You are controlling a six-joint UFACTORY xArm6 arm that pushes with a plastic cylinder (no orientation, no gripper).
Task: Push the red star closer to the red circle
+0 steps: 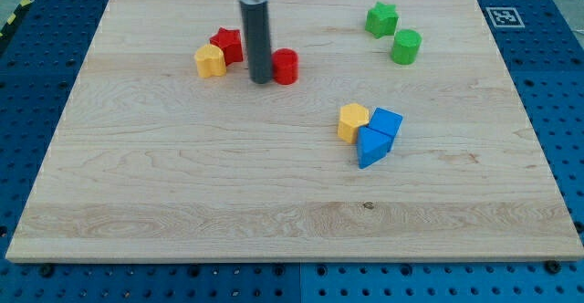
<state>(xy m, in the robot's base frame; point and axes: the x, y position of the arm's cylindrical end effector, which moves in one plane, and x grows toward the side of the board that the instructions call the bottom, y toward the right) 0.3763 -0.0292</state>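
The red star (227, 44) lies near the view's top left, touching a yellow block (210, 61) at its lower left. The red circle (286, 67) stands to the star's right. My tip (261, 79) rests on the board between them, right beside the red circle's left side and a short gap to the right of the star. The dark rod rises from the tip to the view's top.
A green star (381, 18) and a green circle (406, 46) sit at the top right. A yellow block (353, 120) and two blue blocks (387, 122) (371, 146) cluster right of centre. The wooden board (182, 203) ends at blue pegboard all round.
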